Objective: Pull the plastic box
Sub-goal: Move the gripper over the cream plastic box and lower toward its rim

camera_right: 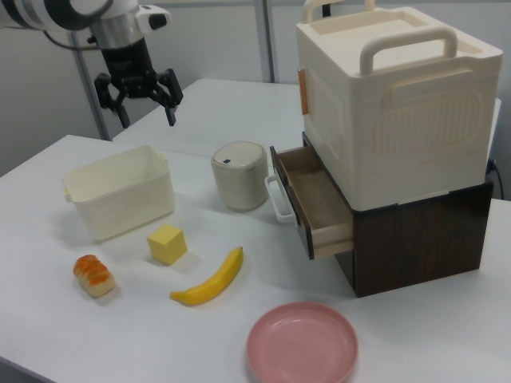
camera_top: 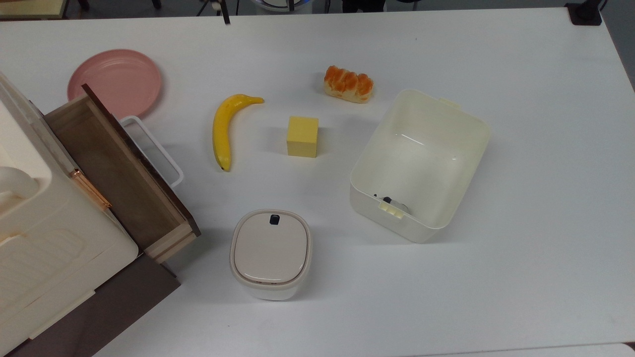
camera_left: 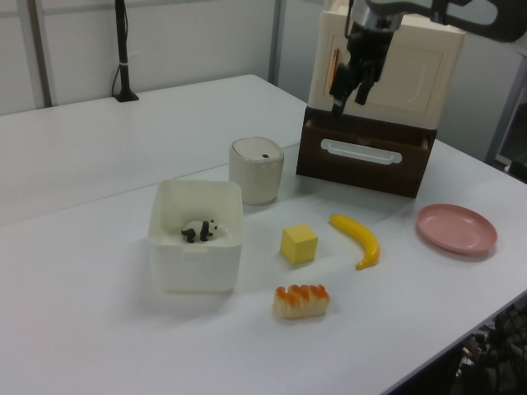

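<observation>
The plastic box (camera_top: 421, 163) is a cream-white open tub on the white table, at the top view's right of centre. A small black-and-white panda toy (camera_left: 198, 230) lies inside it by the wall with a pale-yellow latch tab. The box also stands at the left view's left (camera_left: 196, 265) and the right view's left (camera_right: 120, 206). My gripper (camera_right: 146, 112) hangs open and holds nothing, high in the air above and in front of the box in the right view. In the left view the gripper (camera_left: 347, 100) is in front of the cream case, far from the box.
Beside the box are a yellow cube (camera_top: 302, 136), a banana (camera_top: 223, 129) and a bread roll (camera_top: 348, 84). A white container with a beige lid (camera_top: 270, 253) stands nearer. A pink plate (camera_top: 115, 82) and an open wooden drawer (camera_top: 119, 173) under a cream storage case (camera_right: 391, 96) are at the top view's left.
</observation>
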{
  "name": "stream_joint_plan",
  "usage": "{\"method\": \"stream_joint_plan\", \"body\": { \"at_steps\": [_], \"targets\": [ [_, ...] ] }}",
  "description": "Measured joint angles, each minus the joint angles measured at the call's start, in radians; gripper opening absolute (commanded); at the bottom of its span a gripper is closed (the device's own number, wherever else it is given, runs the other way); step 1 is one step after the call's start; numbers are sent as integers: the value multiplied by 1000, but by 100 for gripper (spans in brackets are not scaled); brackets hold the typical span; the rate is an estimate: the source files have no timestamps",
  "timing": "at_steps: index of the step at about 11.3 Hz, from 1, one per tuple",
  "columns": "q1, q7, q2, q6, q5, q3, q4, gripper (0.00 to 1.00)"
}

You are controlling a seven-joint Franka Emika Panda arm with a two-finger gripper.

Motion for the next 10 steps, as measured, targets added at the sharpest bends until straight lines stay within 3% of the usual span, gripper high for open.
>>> {"method": "stream_joint_plan", "body": {
  "at_steps": [1, 3, 7, 10],
  "targets": [
    [0, -146, 13, 29, 0, 9, -12, 100],
    [1, -272, 40, 102, 0, 55, -31, 100],
    [31, -286, 68, 222, 0, 162, -42, 100],
    [60, -286, 105, 228, 0, 223, -47, 100]
  ]
}}
